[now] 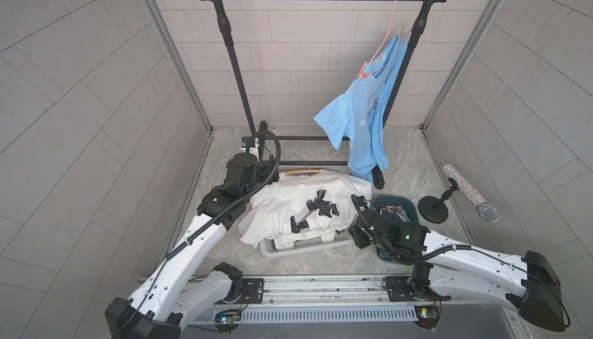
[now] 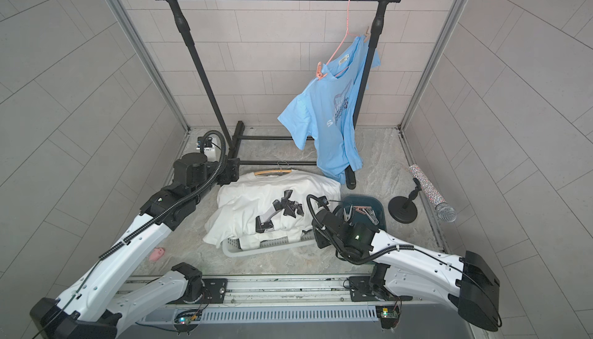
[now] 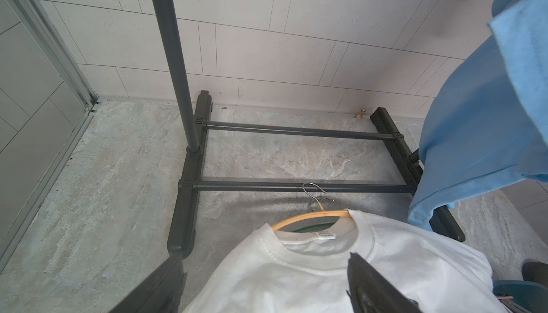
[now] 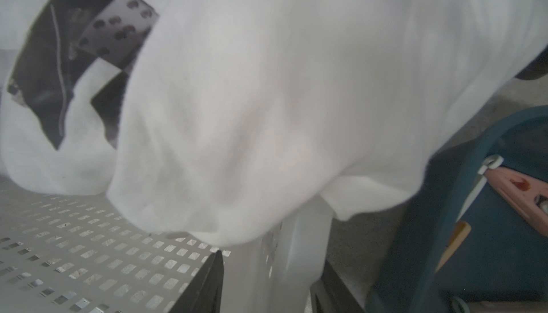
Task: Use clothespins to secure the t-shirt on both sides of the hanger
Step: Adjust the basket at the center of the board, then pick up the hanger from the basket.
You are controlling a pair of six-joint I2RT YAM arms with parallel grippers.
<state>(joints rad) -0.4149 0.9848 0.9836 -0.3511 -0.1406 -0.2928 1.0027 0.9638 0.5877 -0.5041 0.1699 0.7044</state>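
clothespins [image 4: 519, 200] just beside right jaws, seemingly untouched

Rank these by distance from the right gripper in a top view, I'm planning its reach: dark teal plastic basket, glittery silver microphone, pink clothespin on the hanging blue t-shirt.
1. Dark teal plastic basket: beside the right gripper.
2. Glittery silver microphone: on its stand, far right.
3. Pink clothespin: high at the back, on the blue t-shirt's nearer shoulder.

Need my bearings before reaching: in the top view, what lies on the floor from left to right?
Pink clothespin → white t-shirt → teal basket → microphone.
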